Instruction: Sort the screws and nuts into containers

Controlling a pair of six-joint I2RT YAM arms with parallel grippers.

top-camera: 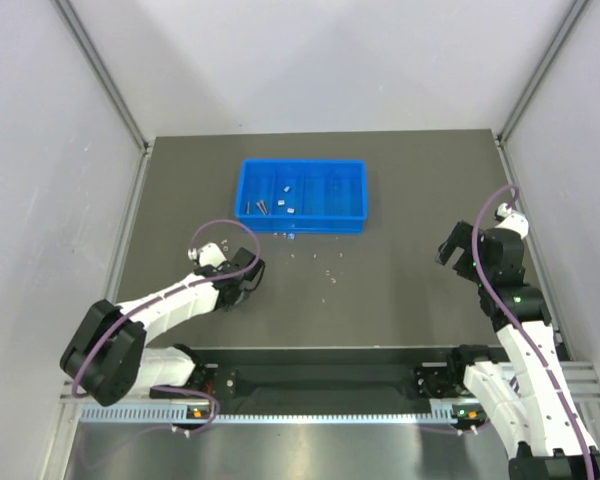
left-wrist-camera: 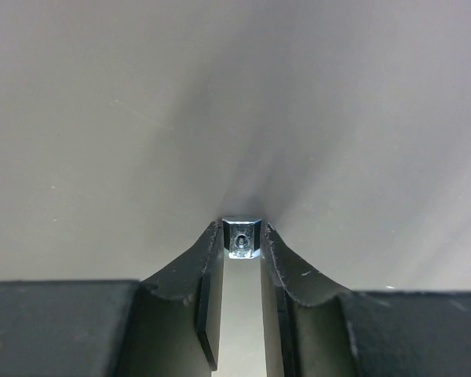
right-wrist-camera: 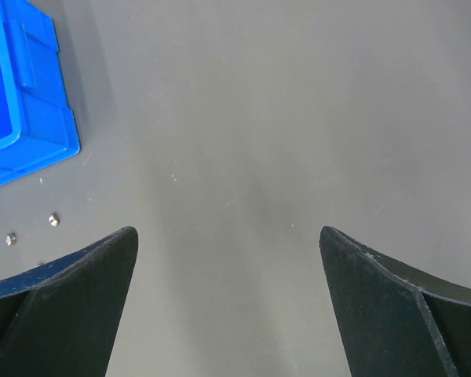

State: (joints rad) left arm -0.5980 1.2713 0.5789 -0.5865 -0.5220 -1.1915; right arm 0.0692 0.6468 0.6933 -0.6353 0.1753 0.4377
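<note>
1. The left gripper is clenched on a single nut. The wrist view shows the small silvery piece pinched at the very tips of the fingers, with its hole facing the camera.
2. The hold is shallow, so the carry calls for a slow, even travel with no jolt or wrist roll that could let the nut slip.
3. The gripper sits low at the table, near the blue tray and to its front left. I cannot tell whether the nut is clear of the surface.
4. The sensible drop is to lift, swing over the tray and come down low inside one compartment before opening, so the nut does not bounce over a divider.
5. A few pieces already lie in the tray's left sections, too small to tell apart.
6. Loose pieces lie scattered just in front of the tray, and the path should pass above them.
7. The right gripper is released, jaws wide apart and empty, well apart from the tray on the right.
</note>
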